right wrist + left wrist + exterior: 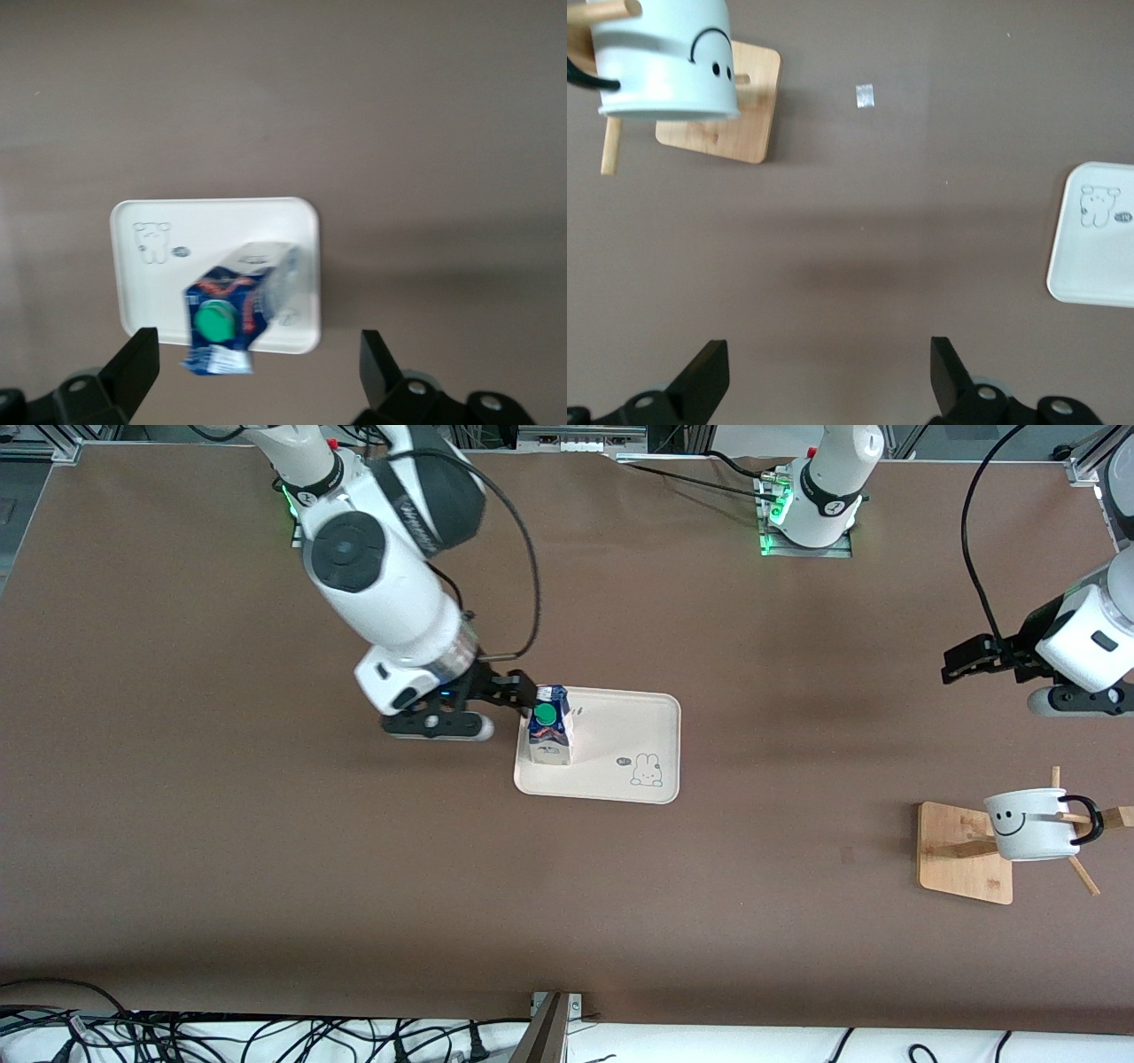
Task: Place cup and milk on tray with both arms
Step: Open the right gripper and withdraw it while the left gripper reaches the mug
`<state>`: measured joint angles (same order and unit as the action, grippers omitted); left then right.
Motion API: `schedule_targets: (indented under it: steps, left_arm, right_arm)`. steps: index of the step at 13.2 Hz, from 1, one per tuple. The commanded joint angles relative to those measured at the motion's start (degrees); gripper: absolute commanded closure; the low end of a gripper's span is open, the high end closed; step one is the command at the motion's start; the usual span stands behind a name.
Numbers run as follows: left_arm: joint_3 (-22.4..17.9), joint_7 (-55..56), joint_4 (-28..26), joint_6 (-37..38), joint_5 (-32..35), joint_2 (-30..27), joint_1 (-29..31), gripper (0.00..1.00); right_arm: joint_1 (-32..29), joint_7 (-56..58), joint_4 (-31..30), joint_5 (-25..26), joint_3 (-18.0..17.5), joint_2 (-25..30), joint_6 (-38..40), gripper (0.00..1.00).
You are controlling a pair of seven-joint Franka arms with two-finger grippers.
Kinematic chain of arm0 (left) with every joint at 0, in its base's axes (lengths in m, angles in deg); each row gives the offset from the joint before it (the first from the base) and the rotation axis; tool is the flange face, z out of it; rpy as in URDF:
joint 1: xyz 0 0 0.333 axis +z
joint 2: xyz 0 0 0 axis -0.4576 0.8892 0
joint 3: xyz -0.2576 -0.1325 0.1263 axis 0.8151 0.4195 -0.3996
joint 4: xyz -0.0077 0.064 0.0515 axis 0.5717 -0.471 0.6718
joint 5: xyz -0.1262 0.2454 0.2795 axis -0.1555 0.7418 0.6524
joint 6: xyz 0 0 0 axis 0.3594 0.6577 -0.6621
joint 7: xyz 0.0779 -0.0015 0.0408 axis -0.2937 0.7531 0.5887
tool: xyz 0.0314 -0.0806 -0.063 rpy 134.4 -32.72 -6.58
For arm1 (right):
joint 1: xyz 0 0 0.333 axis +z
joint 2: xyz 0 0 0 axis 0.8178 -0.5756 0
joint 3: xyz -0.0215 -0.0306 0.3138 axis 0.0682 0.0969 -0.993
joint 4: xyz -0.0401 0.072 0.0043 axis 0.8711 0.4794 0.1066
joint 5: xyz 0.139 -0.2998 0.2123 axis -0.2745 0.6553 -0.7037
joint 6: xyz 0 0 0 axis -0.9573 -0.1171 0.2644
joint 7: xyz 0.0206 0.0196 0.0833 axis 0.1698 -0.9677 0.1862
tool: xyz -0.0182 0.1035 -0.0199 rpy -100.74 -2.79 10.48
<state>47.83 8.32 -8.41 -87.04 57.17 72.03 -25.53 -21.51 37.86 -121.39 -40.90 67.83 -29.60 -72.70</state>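
Where the brown table carries one cream tray with a rabbit drawing, one blue-and-white milk, green-capped, stands upright on the tray's end toward the right arm, with the right gripper spread and seemingly just clear of it. One white smiley cup hangs on one wooden stand toward the left arm's end; the left gripper waits spread above bare table.

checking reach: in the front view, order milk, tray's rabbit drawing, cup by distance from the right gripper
1. milk, on the tray's end by the right gripper
2. rabbit drawing, on the tray's corner toward the left arm
3. cup, on the wooden stand, left arm's end
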Motion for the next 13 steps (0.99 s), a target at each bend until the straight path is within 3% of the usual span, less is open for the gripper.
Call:
schedule_targets:
  steps: [1, 3, 6, 9, 13]
  left_arm:
    - [0.0, 0.21, 0.52, -5.0, 1.8, 1.98, 1.28, 0.0]
    - [0.0, 0.21, -1.41, -9.57, 1.81, 1.63, 3.03, 0.0]
    - [0.09, 0.73, -1.51, -10.03, 1.54, 2.06, 4.18, 0.0]
    - [0.09, 1.7, -2.38, -14.6, 0.05, 1.98, 5.15, 0.0]
    - [0.35, 2.23, -12.99, -26.69, -2.68, -1.18, 7.26, 0.0]
  right_arm:
    - [-1.7, 5.62, -1.44, -0.56, 2.97, 4.85, 7.5, 0.0]
    - [-3.46, 10.29, -1.79, -0.74, 4.63, 7.4, 12.34, 0.0]
    - [-5.83, 15.48, -5.55, -0.57, 7.11, 12.58, 16.23, 0.0]
    - [-16.44, 23.29, -13.73, 0.22, 1.5, 20.31, 16.32, 0.0]
    - [-30.87, 31.47, -14.36, 6.19, -8.35, 22.79, 19.92, 0.0]
